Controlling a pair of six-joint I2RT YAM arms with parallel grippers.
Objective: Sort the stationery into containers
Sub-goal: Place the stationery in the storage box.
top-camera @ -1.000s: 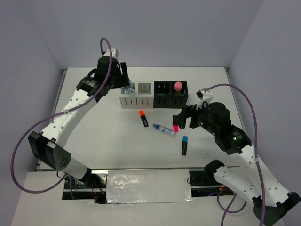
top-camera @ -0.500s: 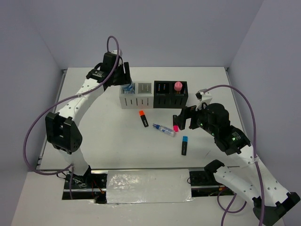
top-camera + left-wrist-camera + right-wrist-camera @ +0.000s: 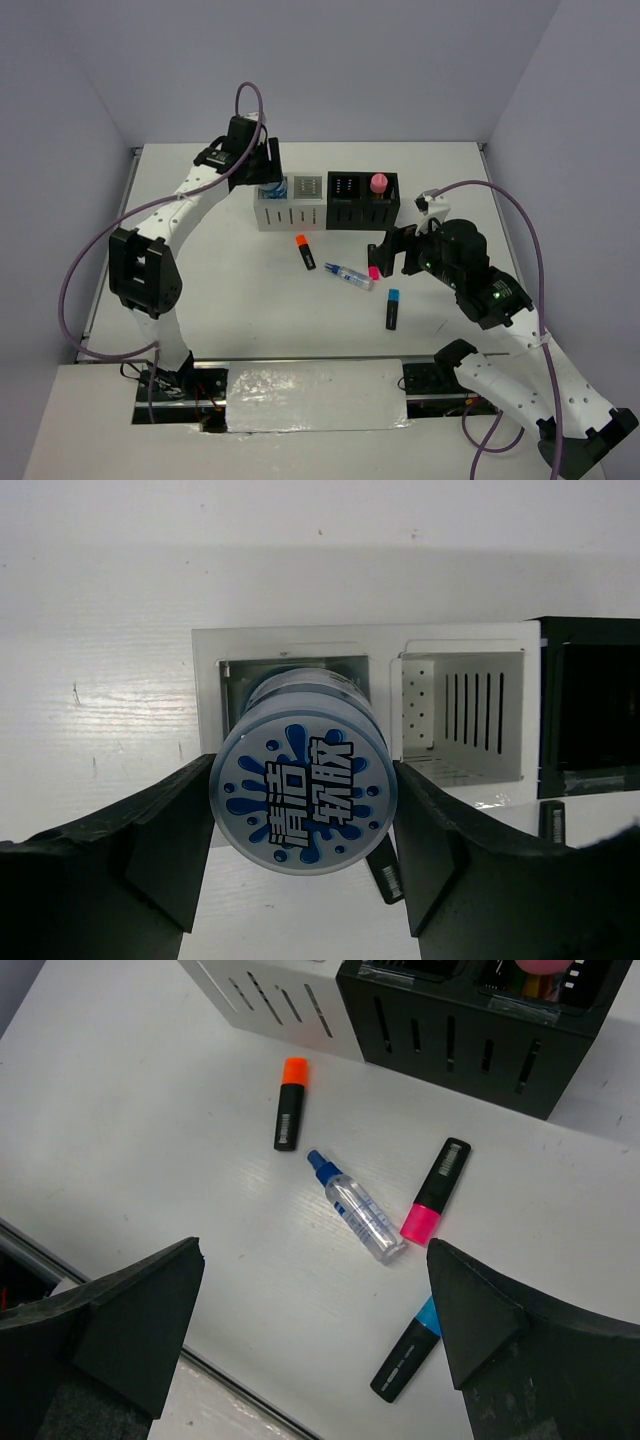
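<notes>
Left arm (image 3: 185, 200) folded inward, held jar (image 3: 303, 785) edged right over white organiser (image 3: 290, 212)

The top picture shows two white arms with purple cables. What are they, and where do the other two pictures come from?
They are two robot arms bolted to a table, seen from a camera overhead. The other two pictures come from small cameras on each arm's wrist, looking past its own gripper. The left gripper holds a round jar with a blue-and-white lid over the left compartment of a white organiser. A black organiser beside it holds a pink-capped cylinder. The right gripper is open and empty above loose items on the table: an orange highlighter, a clear tube, a pink highlighter and a blue highlighter.
</notes>
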